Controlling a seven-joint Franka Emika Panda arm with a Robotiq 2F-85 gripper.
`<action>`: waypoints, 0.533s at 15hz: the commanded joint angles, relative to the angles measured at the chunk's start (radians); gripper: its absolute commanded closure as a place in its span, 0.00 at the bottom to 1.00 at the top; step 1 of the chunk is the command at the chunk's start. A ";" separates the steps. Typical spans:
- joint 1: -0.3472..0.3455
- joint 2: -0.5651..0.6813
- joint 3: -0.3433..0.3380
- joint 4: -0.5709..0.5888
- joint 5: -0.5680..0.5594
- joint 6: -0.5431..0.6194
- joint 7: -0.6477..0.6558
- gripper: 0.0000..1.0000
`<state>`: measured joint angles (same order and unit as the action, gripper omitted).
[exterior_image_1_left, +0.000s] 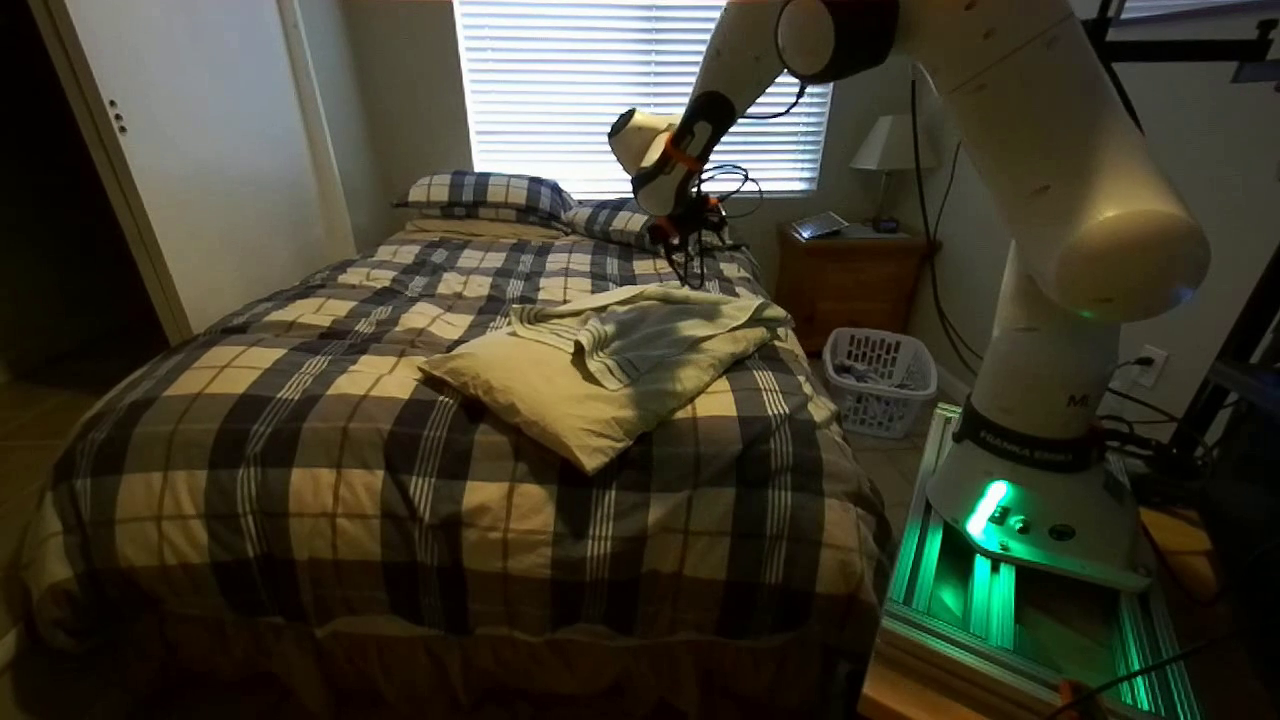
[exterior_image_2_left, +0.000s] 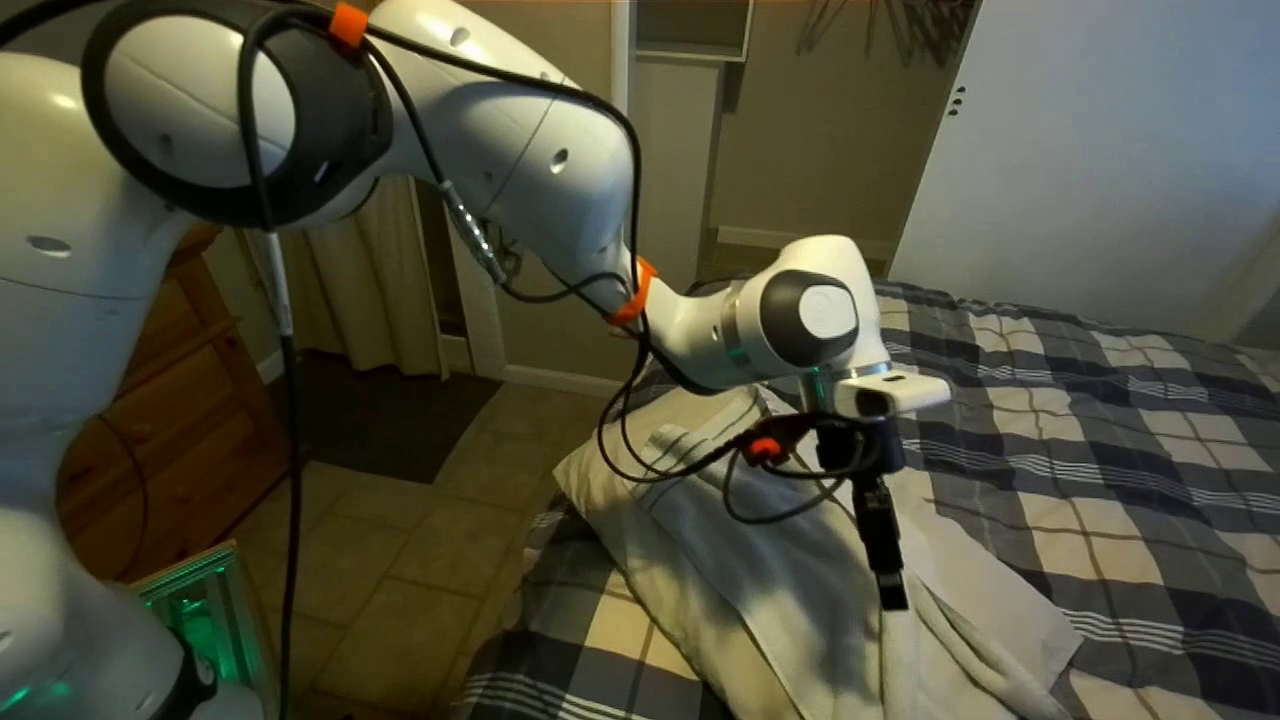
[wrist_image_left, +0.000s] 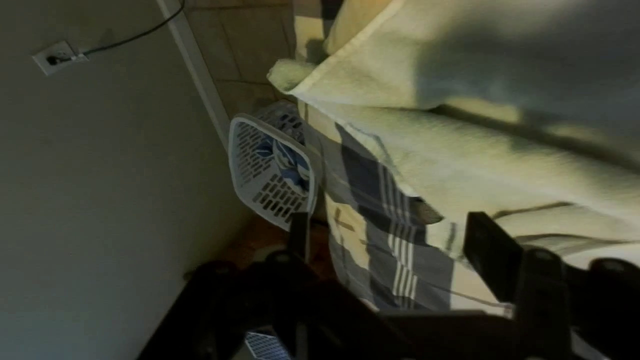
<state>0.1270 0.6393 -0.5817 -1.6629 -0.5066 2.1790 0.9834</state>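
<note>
A pale towel with a striped border (exterior_image_1_left: 640, 335) lies rumpled over a cream pillow (exterior_image_1_left: 510, 385) near the bed's right side. My gripper (exterior_image_1_left: 688, 272) points down by the towel's far part in an exterior view. From another angle the gripper (exterior_image_2_left: 893, 600) overlaps the towel (exterior_image_2_left: 790, 560); whether the tips touch it, I cannot tell. In the wrist view the jaws of the gripper (wrist_image_left: 393, 245) stand wide apart with nothing held between them. Behind the gap show plaid bedding (wrist_image_left: 370, 225) and the towel (wrist_image_left: 450, 165), whose folds fill the upper right.
A plaid-covered bed (exterior_image_1_left: 350, 480) spans the room, with plaid pillows (exterior_image_1_left: 485, 195) at its head. Between bed and wall stands a white laundry basket (exterior_image_1_left: 880, 410) with cloth inside. Beyond it is a wooden nightstand (exterior_image_1_left: 850, 285) with a lamp (exterior_image_1_left: 888, 145). Cables (exterior_image_2_left: 640, 400) hang along the arm.
</note>
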 joint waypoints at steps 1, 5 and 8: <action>0.000 -0.105 0.125 -0.079 -0.042 -0.010 -0.048 0.00; -0.029 -0.110 0.250 -0.101 -0.020 0.018 -0.155 0.00; -0.023 -0.105 0.291 -0.106 -0.040 0.050 -0.205 0.00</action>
<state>0.1228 0.5664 -0.3374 -1.7273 -0.5129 2.1779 0.8353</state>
